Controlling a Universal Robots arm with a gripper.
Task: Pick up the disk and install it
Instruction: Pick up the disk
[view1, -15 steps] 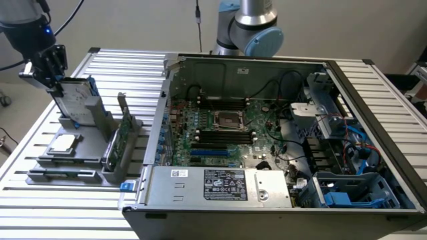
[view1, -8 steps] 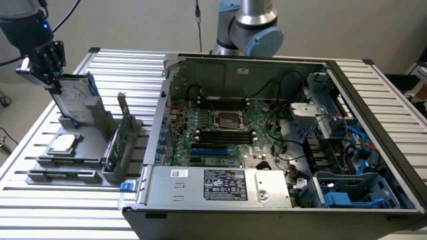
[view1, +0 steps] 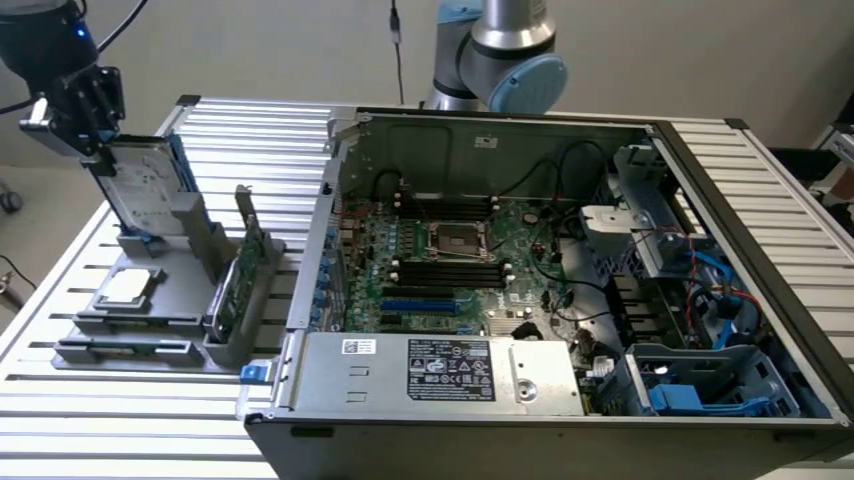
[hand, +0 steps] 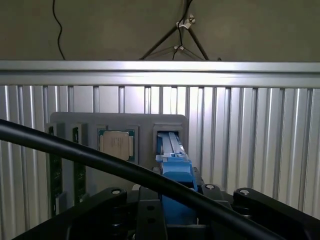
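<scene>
Blue-edged disk (view1: 138, 188) upright, top edge clamped in pincer (view1: 107, 150), open room above

Silver disk (view1: 138, 185), blue-edged, standing upright on edge

Hand (view1: 106, 156) gripping upright disk (view1: 144, 195) at grey rack (view1: 134, 342), open computer case (view1: 763, 250) beside

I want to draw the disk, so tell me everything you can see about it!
The disk is a flat silver-grey metal slab with a bright blue plastic frame along its edge. It stands upright, slightly tilted, at the exterior view's left, outside the computer case. The gripper clamps its top edge, and its lower end meets the grey holder on the slatted table.
</scene>
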